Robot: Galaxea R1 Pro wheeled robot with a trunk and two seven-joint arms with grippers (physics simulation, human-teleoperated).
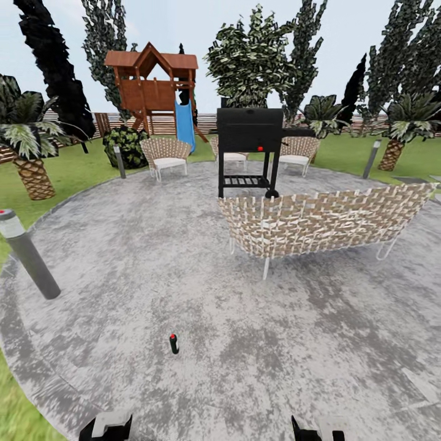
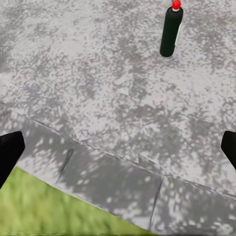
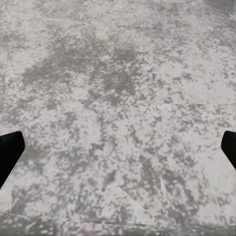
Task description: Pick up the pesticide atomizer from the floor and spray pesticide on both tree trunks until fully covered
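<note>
**Atomizer stands ahead of the left hand, upright on the paving**

The pesticide atomizer (image 1: 174,343) is a slim dark bottle with a red cap, standing on the grey paving (image 1: 184,257) of the garden. From the head view it sits forward of the left hand (image 1: 107,425) and a little toward the robot's middle; the right hand (image 1: 318,429) is farther off, across to the other side. So the left arm is the nearer one, in my judgement the natural choice for the pick.

In the left wrist view the atomizer (image 2: 171,30) lies ahead along the line of the fingers and off to one side of centre, well apart from the fingertips (image 2: 10,152). Its long axis is vertical, cap up, so a side-on approach would suit it.

Both hands are spread wide and hold nothing: each wrist view has a dark fingertip at either edge with bare paving (image 3: 118,98) between. The left hand hangs over the paving's edge, with grass (image 2: 44,211) just beneath it.
</note>
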